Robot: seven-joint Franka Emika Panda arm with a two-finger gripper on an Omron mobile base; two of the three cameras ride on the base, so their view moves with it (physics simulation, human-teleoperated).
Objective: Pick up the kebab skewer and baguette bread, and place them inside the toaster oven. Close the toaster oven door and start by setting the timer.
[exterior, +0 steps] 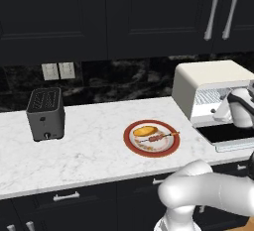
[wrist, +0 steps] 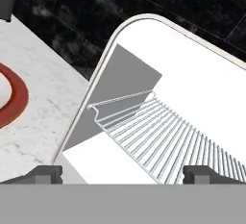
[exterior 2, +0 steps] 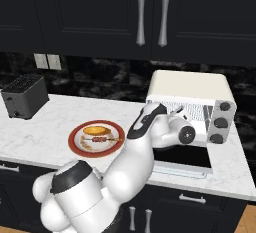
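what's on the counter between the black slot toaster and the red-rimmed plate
Nothing: in the left base view, bare white marble counter runs from the small black slot toaster to the red-rimmed patterned plate.

On the bench (exterior: 89,150), the plate (exterior: 130,141) is sitting between the slot toaster (exterior: 45,113) at left and the toaster oven (exterior: 208,84) at right; the baguette bread (exterior: 145,131) and kebab skewer (exterior: 161,137) are lying on the plate, bread behind skewer; the toaster oven door (exterior: 230,136) is lying open toward the front.

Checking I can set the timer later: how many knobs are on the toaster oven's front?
3, stacked in a column on the toaster oven's right front panel: top knob, middle knob, bottom knob. The arm covers part of the front, so more could be hidden.
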